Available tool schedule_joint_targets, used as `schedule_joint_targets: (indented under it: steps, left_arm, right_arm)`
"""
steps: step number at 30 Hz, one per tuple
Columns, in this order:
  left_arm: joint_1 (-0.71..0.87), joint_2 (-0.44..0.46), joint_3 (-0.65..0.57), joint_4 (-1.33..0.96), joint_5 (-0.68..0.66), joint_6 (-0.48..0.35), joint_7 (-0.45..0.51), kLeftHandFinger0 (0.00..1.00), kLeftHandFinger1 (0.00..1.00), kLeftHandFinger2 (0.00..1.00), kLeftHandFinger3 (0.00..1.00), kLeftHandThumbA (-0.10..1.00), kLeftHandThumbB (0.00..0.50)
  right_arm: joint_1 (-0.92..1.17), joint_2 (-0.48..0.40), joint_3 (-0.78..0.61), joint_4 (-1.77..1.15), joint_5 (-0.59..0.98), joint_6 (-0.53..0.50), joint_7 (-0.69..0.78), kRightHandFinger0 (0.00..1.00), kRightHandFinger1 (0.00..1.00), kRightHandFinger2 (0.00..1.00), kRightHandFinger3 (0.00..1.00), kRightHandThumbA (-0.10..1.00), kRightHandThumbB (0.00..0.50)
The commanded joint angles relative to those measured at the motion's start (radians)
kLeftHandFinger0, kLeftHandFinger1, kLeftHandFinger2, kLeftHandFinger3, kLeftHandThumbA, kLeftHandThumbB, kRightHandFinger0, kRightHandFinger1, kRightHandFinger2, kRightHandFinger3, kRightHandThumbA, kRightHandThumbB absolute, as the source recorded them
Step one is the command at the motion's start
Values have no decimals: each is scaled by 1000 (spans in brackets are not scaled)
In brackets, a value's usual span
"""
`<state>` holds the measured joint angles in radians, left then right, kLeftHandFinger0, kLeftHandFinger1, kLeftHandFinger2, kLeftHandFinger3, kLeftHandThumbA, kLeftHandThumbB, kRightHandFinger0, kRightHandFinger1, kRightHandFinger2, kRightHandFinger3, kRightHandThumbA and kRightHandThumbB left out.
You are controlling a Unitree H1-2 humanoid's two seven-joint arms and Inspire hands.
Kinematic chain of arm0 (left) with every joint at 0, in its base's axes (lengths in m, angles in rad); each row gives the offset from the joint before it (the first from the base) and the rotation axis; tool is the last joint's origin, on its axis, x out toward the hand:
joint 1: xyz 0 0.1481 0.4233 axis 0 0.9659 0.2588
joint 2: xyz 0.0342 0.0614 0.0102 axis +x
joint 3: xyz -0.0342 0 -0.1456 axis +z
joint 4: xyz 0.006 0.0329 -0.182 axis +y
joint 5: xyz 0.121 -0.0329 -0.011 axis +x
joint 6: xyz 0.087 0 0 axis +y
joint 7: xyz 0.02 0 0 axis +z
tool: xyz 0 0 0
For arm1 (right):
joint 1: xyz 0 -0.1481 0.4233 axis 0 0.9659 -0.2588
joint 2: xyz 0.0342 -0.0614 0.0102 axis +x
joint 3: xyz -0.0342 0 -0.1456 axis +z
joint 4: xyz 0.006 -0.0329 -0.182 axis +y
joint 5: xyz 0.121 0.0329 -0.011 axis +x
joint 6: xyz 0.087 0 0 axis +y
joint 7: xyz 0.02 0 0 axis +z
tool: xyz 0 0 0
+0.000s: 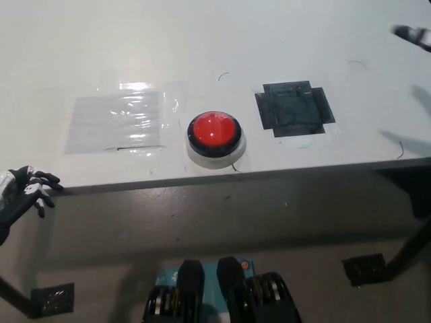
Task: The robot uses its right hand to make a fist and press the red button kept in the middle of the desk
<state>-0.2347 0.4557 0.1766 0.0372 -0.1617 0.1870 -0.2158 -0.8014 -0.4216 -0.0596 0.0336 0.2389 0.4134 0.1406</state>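
Button (214,131) sits untouched; right hand (412,33) enters far right of it, fingers unreadable. Curl fully first, then drop squarely. Left hand (23,190) rests lower-left, fingers apart.

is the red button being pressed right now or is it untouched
Untouched: nothing is on the red button; the left hand rests off the desk edge.
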Motion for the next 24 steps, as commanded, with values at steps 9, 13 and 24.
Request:
schedule_joint_targets:
  steps: [9,13,24]
  left_arm:
    - [-28,12,2,-33,-6,8,-10,247,318,437,573,490,0]
    - [-29,13,1,-41,-6,16,-9,250,319,437,573,490,0]
    - [-42,10,-13,-39,-1,18,-13,268,338,453,574,522,0]
  right_arm:
    - [-158,206,133,190,-85,-120,26,719,739,652,568,1000,474]
    - [-171,270,151,256,-108,-188,21,494,489,400,343,1000,498]
    - [-243,399,139,416,-120,-277,8,7,0,0,0,1000,500]
